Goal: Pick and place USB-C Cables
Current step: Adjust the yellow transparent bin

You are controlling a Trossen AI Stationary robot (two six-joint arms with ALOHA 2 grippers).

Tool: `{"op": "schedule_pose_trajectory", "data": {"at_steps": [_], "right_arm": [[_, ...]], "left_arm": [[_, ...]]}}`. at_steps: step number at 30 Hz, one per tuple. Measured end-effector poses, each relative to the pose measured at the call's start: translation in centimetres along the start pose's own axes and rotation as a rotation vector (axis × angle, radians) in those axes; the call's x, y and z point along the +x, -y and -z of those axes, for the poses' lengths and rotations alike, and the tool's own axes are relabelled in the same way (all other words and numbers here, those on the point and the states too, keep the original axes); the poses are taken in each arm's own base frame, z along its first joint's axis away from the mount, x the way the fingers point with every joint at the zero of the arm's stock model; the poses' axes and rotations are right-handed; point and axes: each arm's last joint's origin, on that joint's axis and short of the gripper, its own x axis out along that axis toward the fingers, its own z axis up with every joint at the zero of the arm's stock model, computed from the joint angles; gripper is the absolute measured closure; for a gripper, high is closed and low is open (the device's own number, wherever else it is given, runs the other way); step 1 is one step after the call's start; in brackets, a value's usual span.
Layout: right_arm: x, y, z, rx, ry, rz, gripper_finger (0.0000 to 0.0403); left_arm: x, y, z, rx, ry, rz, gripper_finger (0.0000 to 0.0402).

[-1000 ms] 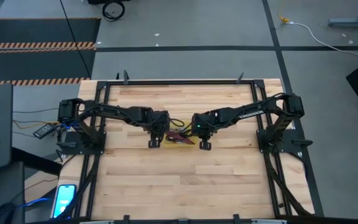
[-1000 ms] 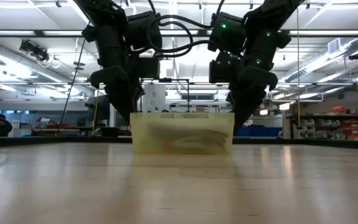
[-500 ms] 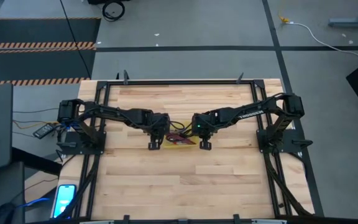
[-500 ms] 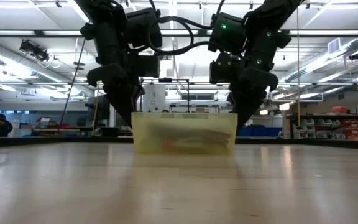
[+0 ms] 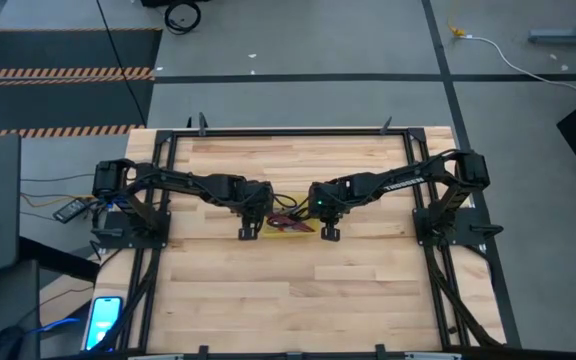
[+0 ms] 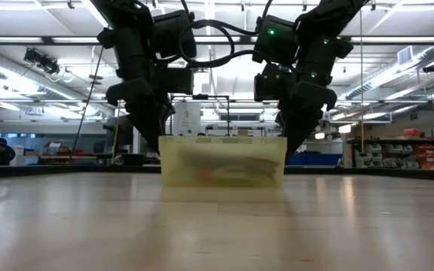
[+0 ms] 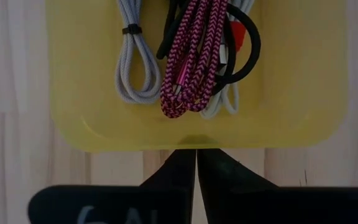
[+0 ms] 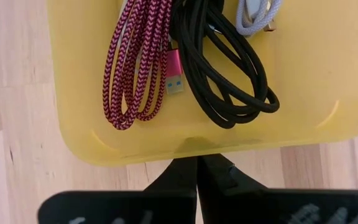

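A yellow see-through bin (image 5: pixel 288 226) stands on the wooden table, holding the USB-C cables. In the left wrist view a grey bundle (image 7: pixel 135 62) lies beside a magenta-red bundle (image 7: pixel 191 56), which lies over a black loop (image 7: pixel 248 50) and a pale cord (image 7: pixel 227 104). The right wrist view shows the magenta-red bundle (image 8: pixel 135 62), the black bundle (image 8: pixel 229 74) and a pale one (image 8: pixel 257 12). My left gripper (image 7: pixel 196 152) is shut at the bin's left end wall. My right gripper (image 8: pixel 197 159) is shut at the right end wall. My left gripper comes down from above, slanting, and its shut fingertips (image 6: pixel 159 138) end at the middle of the bin's left rim (image 7: pixel 194 142); I cannot tell whether they touch it. My right gripper likewise ends with shut fingertips (image 6: pixel 285 141) at the right rim (image 8: pixel 194 146); touching or not, I cannot tell.
The bin sits near the table's middle, a little toward the far edge. Bare wood (image 5: pixel 298 290) stretches to the near edge. A black metal frame (image 5: pixel 288 131) runs around the table, with the arm bases at the left and right sides.
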Motion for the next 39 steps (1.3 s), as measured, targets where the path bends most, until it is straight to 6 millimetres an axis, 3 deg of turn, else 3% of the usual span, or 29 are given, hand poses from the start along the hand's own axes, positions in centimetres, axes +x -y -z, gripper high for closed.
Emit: {"op": "schedule_pose_trajectory", "data": {"at_steps": [39], "right_arm": [[-0.01,-0.46,0.25,0.001,-0.022,0.036,0.0394]], "left_arm": [[-0.51,0.07,0.29,-0.018,-0.021,0.003,0.0377]]}}
